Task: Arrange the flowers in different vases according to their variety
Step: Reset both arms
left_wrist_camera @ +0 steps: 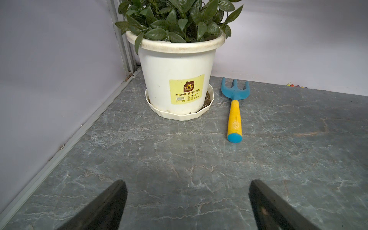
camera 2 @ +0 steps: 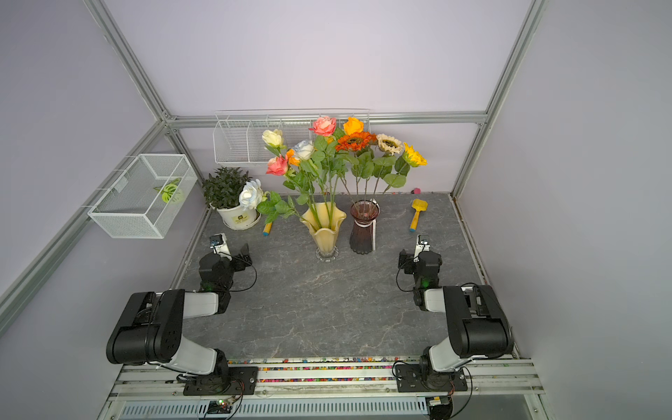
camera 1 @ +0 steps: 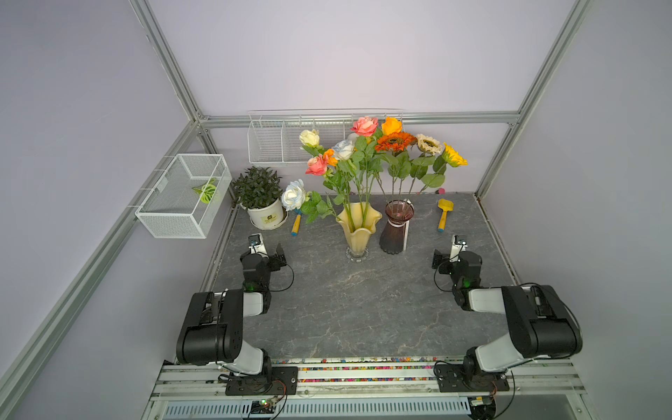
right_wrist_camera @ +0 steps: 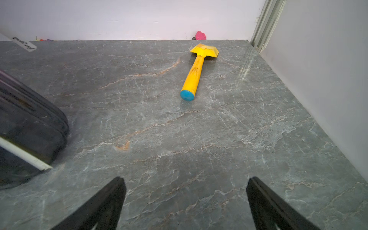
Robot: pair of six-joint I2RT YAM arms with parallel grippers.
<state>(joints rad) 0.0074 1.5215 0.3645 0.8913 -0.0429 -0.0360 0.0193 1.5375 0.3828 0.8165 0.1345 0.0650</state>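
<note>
A: As the bench was surveyed, both pincers were found released and empty. The left gripper (left_wrist_camera: 187, 184) was parked low facing the white pot (left_wrist_camera: 175, 79) and the blue rake (left_wrist_camera: 235, 111), the right gripper (right_wrist_camera: 185, 180) facing the yellow shovel (right_wrist_camera: 196, 73).

B: Flowers noted?

A: The roses (camera 1: 364, 125) were seen standing in the yellow vase (camera 1: 358, 229), the sunflower heads (camera 1: 395, 141) in the purple vase (camera 1: 394, 232), the two vases just beside each other. One white-blue rose (camera 1: 294, 194) was seen drooped low toward the pot. Whether its stem was seated in the yellow vase could not be told.

B: Then the sorting was judged nearly finished, that rose excepted.

A: Agreed. If it were to be reseated, the stem would best be taken below the leaves, never at the bloom, by the nearer left arm. It should be raised clear of the wavy rim and lowered straight. The vase's narrow clear foot was judged tippy, so sideways pull against the other stems should be avoided.
</note>
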